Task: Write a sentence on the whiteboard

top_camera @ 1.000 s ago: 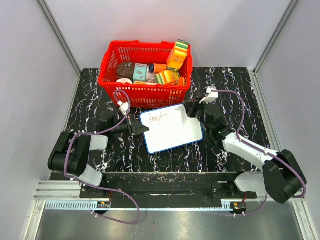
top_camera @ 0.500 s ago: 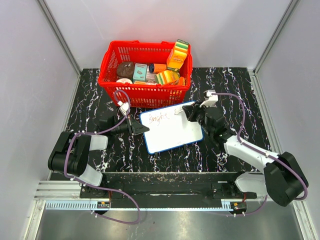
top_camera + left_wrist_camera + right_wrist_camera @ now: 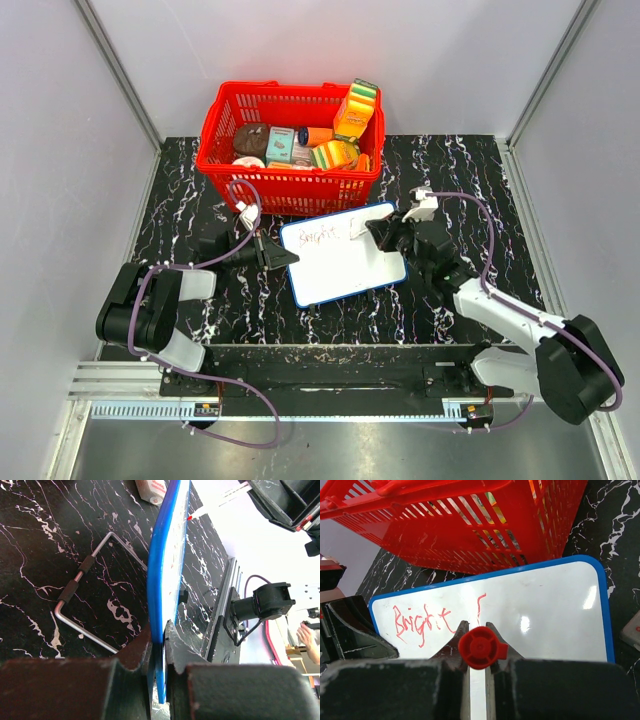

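The whiteboard (image 3: 340,252) with its blue frame stands tilted on the black marble table, in front of the red basket. Red lettering (image 3: 417,622) reads "Bright", followed by one fresh stroke (image 3: 480,605). My left gripper (image 3: 283,258) is shut on the board's left edge (image 3: 160,605), seen edge-on in the left wrist view. My right gripper (image 3: 385,236) is shut on a red marker (image 3: 479,647) and holds it over the board's upper right part; the tip is hidden behind the marker's end. The marker's red tip (image 3: 190,517) shows in the left wrist view.
The red basket (image 3: 290,190) with several food packs stands just behind the board, and shows in the right wrist view (image 3: 470,530). A bent metal wire stand (image 3: 85,595) is under the board, propping it up. A small object (image 3: 632,630) lies right of the board.
My right gripper with the marker has moved down and slightly toward me over the board. A new red stroke now stands after "Bright". The left gripper has not moved.
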You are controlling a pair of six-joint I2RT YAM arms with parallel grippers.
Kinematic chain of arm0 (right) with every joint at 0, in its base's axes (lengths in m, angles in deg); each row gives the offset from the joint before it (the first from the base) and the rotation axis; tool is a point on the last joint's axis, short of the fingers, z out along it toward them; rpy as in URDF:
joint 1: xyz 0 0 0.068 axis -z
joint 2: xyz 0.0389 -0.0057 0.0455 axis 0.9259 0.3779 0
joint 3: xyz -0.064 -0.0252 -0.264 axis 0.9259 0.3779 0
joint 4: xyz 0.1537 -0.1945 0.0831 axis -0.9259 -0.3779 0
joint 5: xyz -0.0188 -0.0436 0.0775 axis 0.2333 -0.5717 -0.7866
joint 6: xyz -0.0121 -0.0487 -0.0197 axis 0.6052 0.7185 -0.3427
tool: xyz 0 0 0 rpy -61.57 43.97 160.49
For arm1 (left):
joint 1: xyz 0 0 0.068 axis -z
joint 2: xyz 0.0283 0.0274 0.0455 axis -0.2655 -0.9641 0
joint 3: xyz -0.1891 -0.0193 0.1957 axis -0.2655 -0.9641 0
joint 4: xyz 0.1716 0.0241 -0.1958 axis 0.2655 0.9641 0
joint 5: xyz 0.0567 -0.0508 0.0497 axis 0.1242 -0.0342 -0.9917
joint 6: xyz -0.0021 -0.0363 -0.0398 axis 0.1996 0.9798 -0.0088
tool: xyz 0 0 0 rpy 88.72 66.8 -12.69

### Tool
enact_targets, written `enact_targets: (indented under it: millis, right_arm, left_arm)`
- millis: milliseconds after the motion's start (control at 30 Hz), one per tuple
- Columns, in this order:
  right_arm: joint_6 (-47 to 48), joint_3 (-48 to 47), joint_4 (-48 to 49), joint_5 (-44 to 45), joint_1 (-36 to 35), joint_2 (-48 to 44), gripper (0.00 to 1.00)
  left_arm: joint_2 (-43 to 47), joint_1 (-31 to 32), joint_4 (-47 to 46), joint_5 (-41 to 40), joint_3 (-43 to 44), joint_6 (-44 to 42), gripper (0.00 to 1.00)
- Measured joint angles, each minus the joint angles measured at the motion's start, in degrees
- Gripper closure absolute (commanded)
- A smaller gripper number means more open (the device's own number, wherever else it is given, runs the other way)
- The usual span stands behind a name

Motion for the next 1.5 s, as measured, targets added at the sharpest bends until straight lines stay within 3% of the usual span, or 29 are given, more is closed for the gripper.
enact_targets:
  millis: [533,1500]
  right_arm:
    - [-0.35,-5.07,1.49,-0.79,0.02,3.08,1.00]
    - [1.62,-5.20,-1.27,4.87,0.00,3.17,1.00]
  left_arm:
    - [0.00,0.15,0.00,0.00,0.02,-0.33,1.00]
    - [0.02,0.22,0.07,-0.02,0.02,-0.33,1.00]
